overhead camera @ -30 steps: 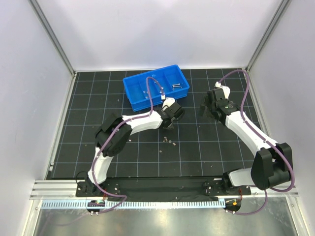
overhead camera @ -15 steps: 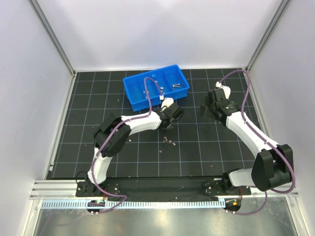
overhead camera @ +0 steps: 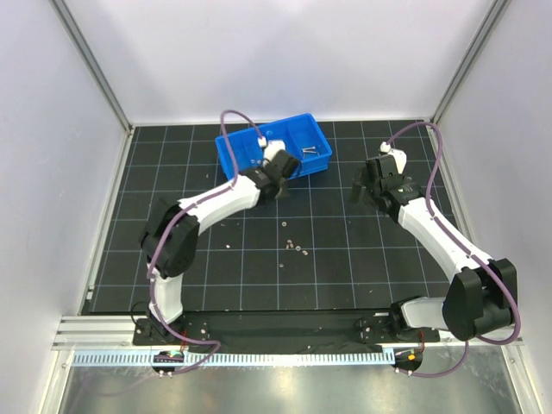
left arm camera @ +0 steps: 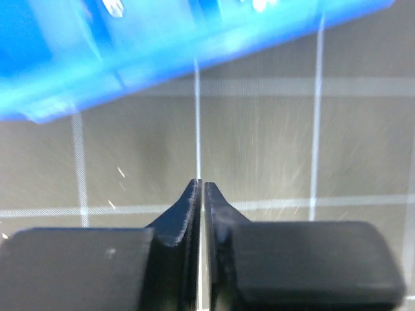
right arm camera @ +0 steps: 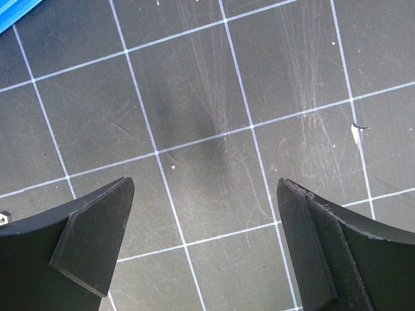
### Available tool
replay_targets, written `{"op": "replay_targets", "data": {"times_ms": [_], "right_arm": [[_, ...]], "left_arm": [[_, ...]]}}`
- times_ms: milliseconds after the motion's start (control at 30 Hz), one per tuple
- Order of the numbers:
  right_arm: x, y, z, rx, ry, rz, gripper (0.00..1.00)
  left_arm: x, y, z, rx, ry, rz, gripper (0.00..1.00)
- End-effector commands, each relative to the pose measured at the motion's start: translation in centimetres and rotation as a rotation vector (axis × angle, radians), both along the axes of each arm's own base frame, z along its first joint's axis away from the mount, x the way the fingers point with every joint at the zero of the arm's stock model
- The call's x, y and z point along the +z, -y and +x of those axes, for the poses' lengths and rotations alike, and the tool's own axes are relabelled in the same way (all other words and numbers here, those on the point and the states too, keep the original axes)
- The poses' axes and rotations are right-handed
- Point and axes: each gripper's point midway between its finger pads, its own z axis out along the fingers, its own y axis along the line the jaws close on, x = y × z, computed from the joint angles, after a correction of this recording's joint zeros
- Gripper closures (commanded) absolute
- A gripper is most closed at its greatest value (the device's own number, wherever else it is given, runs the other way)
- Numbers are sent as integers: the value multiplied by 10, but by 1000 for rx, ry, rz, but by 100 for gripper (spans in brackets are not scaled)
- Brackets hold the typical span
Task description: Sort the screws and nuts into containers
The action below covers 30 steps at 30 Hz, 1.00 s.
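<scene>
Progress looks partial: slender silver screws [overhead camera: 312, 152] sit in the bright blue plastic tray [overhead camera: 297, 134] at 12 o'clock, tiny silver bits [overhead camera: 294, 246] lie unsorted dead centre. My left gripper [left arm camera: 200, 188] is pinched closed, payload unclear; right gripper [right arm camera: 204, 188] gapes.

Bright blue tray [overhead camera: 293, 134], black white-gridded mat [overhead camera: 345, 259]

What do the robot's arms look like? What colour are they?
Both the left arm and right arm are white tubes with chunky black joints. A thin purple cable loops along each. The left gripper and right gripper have black, wedge-shaped fingers.
</scene>
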Motion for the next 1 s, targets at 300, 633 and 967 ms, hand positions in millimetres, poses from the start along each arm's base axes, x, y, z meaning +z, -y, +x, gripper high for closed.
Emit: {"op": "replay_targets", "data": {"times_ms": [300, 633, 967], "right_arm": [[8, 3, 6, -24, 23, -3, 0], [6, 4, 5, -23, 17, -14, 0], [5, 5, 6, -25, 13, -19, 0]], "left_arm": [[22, 14, -23, -79, -32, -78, 41], [-36, 14, -48, -82, -146, 24, 46], [-68, 20, -58, -133, -213, 44, 48]]}}
